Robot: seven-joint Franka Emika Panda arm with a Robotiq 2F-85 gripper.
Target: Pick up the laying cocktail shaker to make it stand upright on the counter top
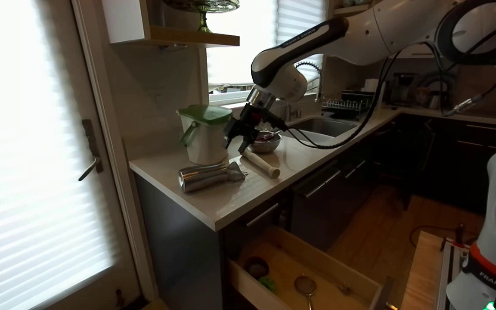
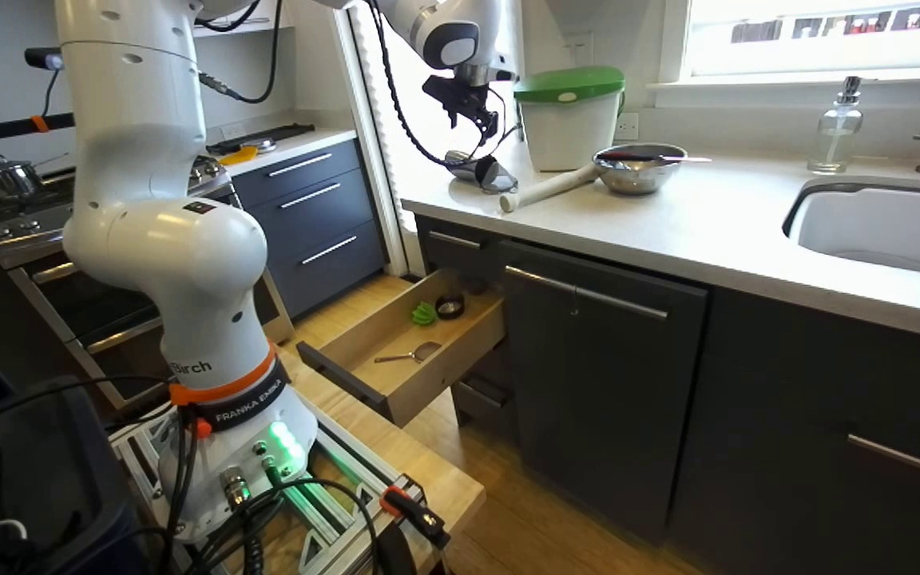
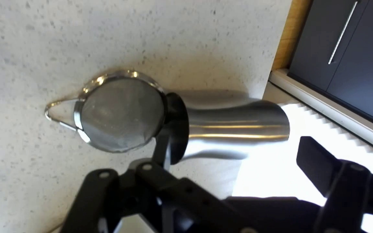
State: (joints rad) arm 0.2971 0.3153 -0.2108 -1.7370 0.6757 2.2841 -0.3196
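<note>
The cocktail shaker (image 1: 203, 177) is a shiny silver metal cylinder. It lies on its side near the end corner of the pale counter top (image 1: 226, 204). It also shows in an exterior view (image 2: 460, 165), partly hidden, and in the wrist view (image 3: 235, 126). A round mesh strainer with a wire loop (image 3: 123, 115) lies at its dark end, seemingly touching it. My gripper (image 1: 234, 147) is open and empty, pointing down above the counter near the shaker. In the wrist view its fingers (image 3: 233, 149) spread apart, one overlapping the shaker's dark end, the other past its far end.
A white container with green lid (image 1: 207, 140) stands behind the shaker. A wooden pestle (image 1: 261, 164) lies beside it, near a metal bowl (image 1: 266, 145). Below the counter, a drawer (image 2: 392, 403) is pulled open. The sink (image 2: 867, 231) is further along.
</note>
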